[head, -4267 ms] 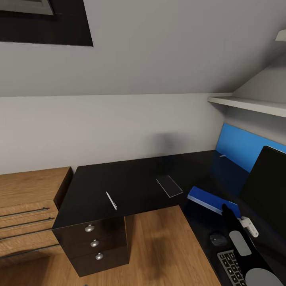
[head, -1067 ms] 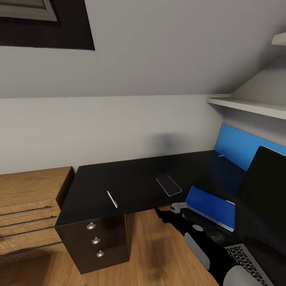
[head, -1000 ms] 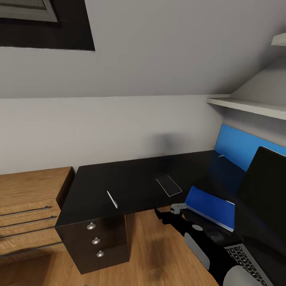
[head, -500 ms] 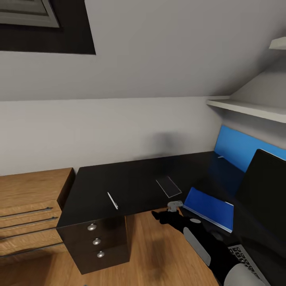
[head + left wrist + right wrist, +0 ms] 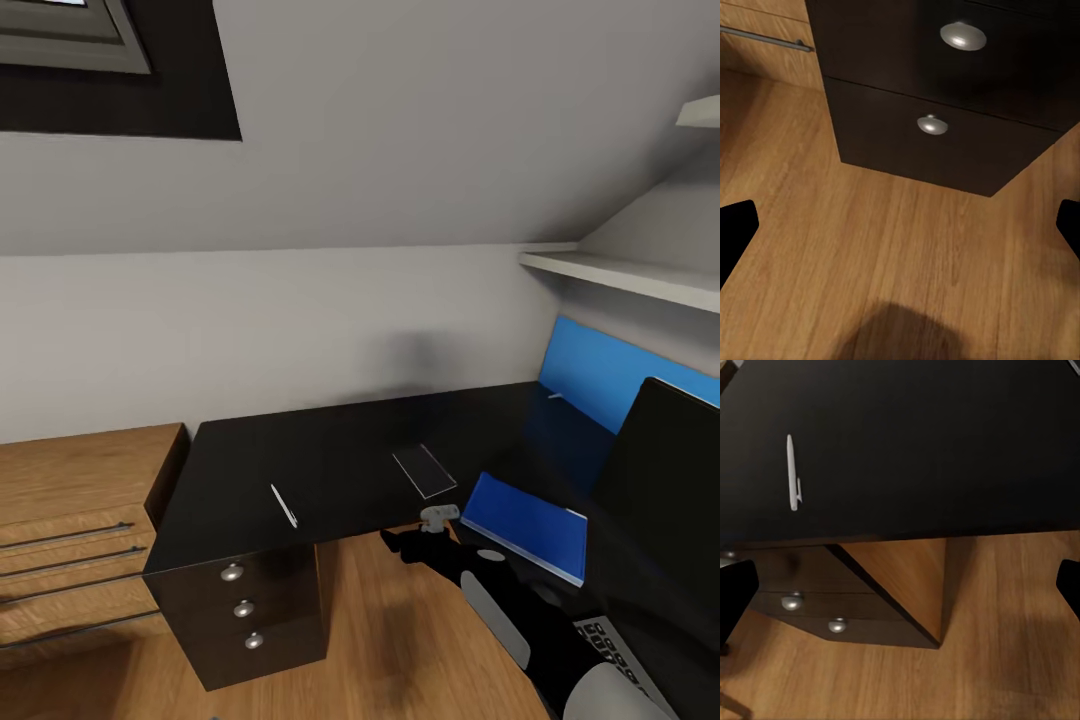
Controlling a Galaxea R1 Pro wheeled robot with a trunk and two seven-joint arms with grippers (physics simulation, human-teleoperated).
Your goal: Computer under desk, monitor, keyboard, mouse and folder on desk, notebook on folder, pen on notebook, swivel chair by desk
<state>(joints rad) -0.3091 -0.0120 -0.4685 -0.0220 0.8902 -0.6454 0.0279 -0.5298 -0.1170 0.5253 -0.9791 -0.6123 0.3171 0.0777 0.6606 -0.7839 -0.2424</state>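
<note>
- The desk (image 5: 350,455), black and L-shaped, stood against the pale grey wall (image 5: 260,330), with its drawer unit (image 5: 245,620) at 7 o'clock of the head view, carrying round silver knobs (image 5: 232,573).
- The pen (image 5: 284,505), a slim light stick, lay flat on the desk near its front edge, above the drawer unit; the right wrist view also showed it on the black top (image 5: 793,472).
- The notebook (image 5: 425,470), thin and dark, lay flat on the desk well apart from the pen, towards 3 o'clock of it.
- The folder (image 5: 527,525), bright blue, lay on the desk's right wing, near the notebook but not touching it.
- The monitor (image 5: 670,480), black-fronted, stood at the 3 o'clock edge of the head view, behind the folder.
- A corner of the keyboard (image 5: 615,645) showed at 5 o'clock, partly hidden by the arm.
- The right tool (image 5: 415,540) hung just off the desk's inner front edge, over the wood floor (image 5: 400,640), beside the folder's near corner. Its fingers stood wide apart at the edges of the right wrist view, with nothing between them.
- The left tool (image 5: 900,225) pointed at the floor before the drawer unit, fingers likewise spread wide and holding nothing.
- A light wooden dresser (image 5: 70,520) with bar handles stood just beside the desk at 9 o'clock.
</note>
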